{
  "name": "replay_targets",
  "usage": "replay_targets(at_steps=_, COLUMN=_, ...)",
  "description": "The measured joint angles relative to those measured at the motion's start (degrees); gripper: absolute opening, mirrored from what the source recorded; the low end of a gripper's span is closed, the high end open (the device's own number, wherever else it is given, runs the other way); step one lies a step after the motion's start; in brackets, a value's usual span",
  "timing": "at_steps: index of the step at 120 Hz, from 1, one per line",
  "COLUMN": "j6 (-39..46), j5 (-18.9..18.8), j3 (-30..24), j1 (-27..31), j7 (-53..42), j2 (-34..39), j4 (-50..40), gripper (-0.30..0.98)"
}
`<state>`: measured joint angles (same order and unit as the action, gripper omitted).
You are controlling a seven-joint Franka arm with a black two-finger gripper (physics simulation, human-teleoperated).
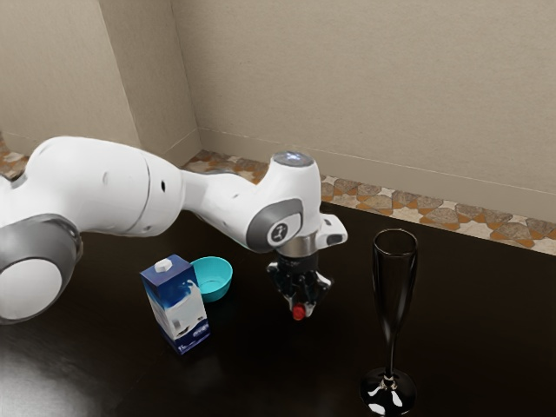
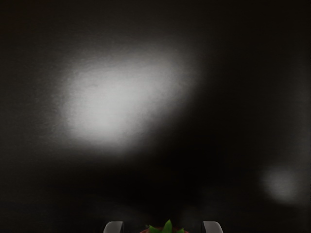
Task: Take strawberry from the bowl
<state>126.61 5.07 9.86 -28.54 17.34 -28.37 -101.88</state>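
No word, brand or number can be read for certain. In the exterior view, the blue-and-white carton has tiny print from 4 to 6 o'clock, too small to tell. The arm bears 1 unreadable emblem on its grey joint cover and 1 bluish mark on the cap at 12 o'clock from it.

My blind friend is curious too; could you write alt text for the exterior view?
A white robot arm reaches in from the exterior view's left over a dark table, with a red strawberry at its black jaws. Toward that side stand a blue carton and a turquoise bowl; toward the exterior view's right, a tall glass.
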Motion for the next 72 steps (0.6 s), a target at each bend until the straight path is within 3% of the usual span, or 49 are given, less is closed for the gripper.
replay_targets(at_steps=43, j6=0.0, j5=0.6, j3=-0.1, j1=-1.6, j7=0.4, j2=-3.5, j4=1.9, gripper=0.06)
replay_targets(at_steps=58, j6=0.0, j5=1.2, j3=-0.1, j1=-1.7, j7=0.0, j2=-3.9, j4=2.0, gripper=0.31)
replay_targets(at_steps=72, j6=0.0, j5=1.4, j3=-0.1, j1=-1.8, j7=-0.4, j2=-3.0, j4=1.8, gripper=0.46)
